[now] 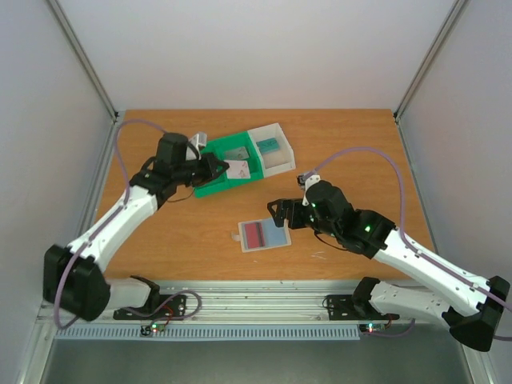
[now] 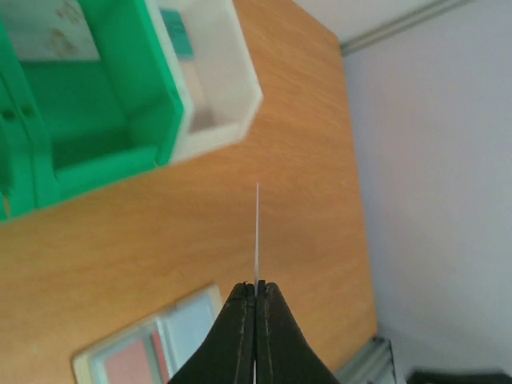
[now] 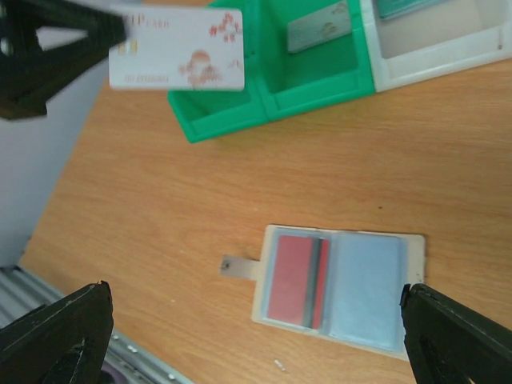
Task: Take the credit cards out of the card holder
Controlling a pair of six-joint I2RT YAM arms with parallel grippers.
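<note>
The card holder (image 3: 344, 231) lies open and flat on the table, its tab pointing left. One pocket shows a red card with a dark stripe (image 3: 294, 278), the other is pale blue and empty. My right gripper (image 3: 256, 344) hovers over it, open wide, with nothing between the fingers; from above it (image 1: 282, 216) sits at the holder's (image 1: 243, 238) right edge. My left gripper (image 1: 224, 168) is shut on a white card (image 1: 238, 169) with reddish print (image 3: 176, 50), held over the green tray (image 1: 210, 186). In the left wrist view that card (image 2: 257, 232) appears edge-on.
The green two-compartment tray (image 3: 272, 88) holds a grey card (image 3: 318, 26). Against its right side stands a white open tray (image 3: 436, 56) with a teal card (image 3: 404, 6). A metal rail (image 1: 240, 308) runs along the near table edge.
</note>
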